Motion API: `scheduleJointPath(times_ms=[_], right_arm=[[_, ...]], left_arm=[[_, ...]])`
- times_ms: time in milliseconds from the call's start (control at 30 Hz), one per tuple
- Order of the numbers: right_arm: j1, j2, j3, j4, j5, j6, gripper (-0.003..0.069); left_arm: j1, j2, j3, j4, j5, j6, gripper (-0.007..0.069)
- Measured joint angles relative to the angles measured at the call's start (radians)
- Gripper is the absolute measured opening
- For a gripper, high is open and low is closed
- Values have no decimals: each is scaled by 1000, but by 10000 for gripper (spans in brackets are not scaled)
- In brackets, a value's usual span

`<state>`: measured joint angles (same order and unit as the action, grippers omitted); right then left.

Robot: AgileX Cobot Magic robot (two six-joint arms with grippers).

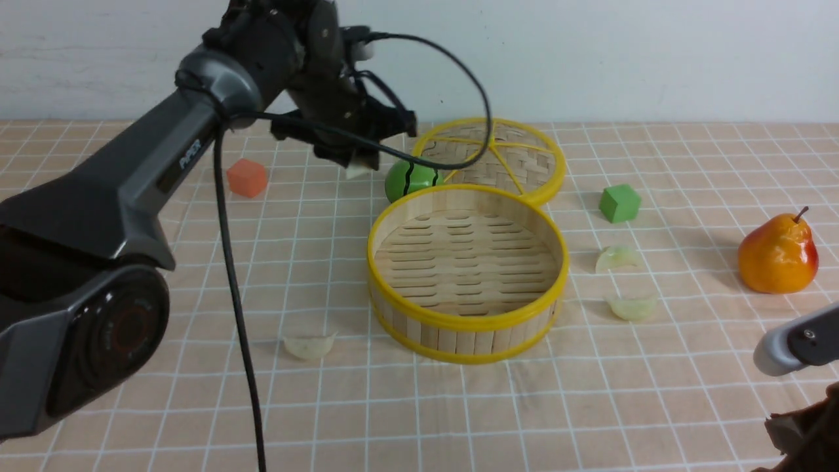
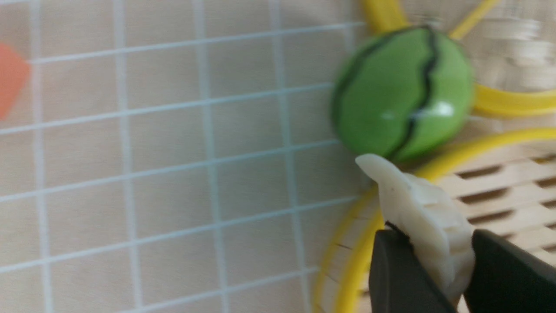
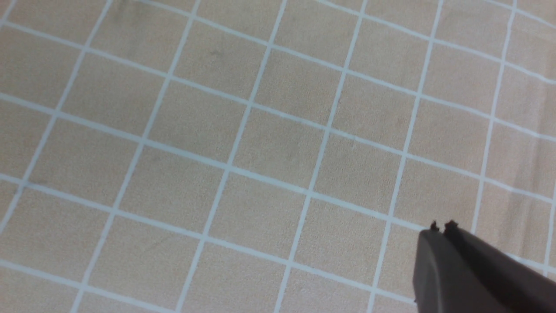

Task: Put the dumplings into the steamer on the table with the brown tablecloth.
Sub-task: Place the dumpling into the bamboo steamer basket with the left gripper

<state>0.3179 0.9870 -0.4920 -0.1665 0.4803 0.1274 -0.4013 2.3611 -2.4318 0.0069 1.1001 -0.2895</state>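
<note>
The round bamboo steamer [image 1: 468, 331] stands empty on the brown tablecloth [image 1: 419, 419] in mid-table. My left gripper [image 1: 357, 169] hangs in the air just left of its far-left rim, shut on a pale dumpling [image 2: 419, 213] above the steamer's rim [image 2: 352, 265]. Three more dumplings lie on the cloth: one [image 1: 309, 345] front-left of the steamer, two to its right [image 1: 617, 259] [image 1: 633, 306]. My right gripper [image 3: 442, 227] is shut and empty over bare cloth; in the front view only part of that arm [image 1: 793, 344] shows at the right edge.
The flat woven lid [image 1: 495, 157] lies behind the steamer. A green watermelon ball [image 1: 409, 180] sits between them, by the left gripper, and shows in the left wrist view [image 2: 402, 93]. An orange cube [image 1: 247, 177], a green cube [image 1: 619, 202] and a pear [image 1: 778, 252] lie around.
</note>
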Motion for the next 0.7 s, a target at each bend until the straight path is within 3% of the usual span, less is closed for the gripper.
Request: scheduleJointPath(times_ms=[133,367,567,700], right_arm=[[0,0,0,2,0,0,3],[0,0,0,37,-15,0,4],[0,0,0,76,-22,1,11],[0,0,0,78,-22,1,14]], left_arm=[[-72,44,0,-7,21,3,189],[-96,133,6,-7,21,3,192],[-95,138,7,6,21,2,390],[-106,74,10,80,103,0,440]])
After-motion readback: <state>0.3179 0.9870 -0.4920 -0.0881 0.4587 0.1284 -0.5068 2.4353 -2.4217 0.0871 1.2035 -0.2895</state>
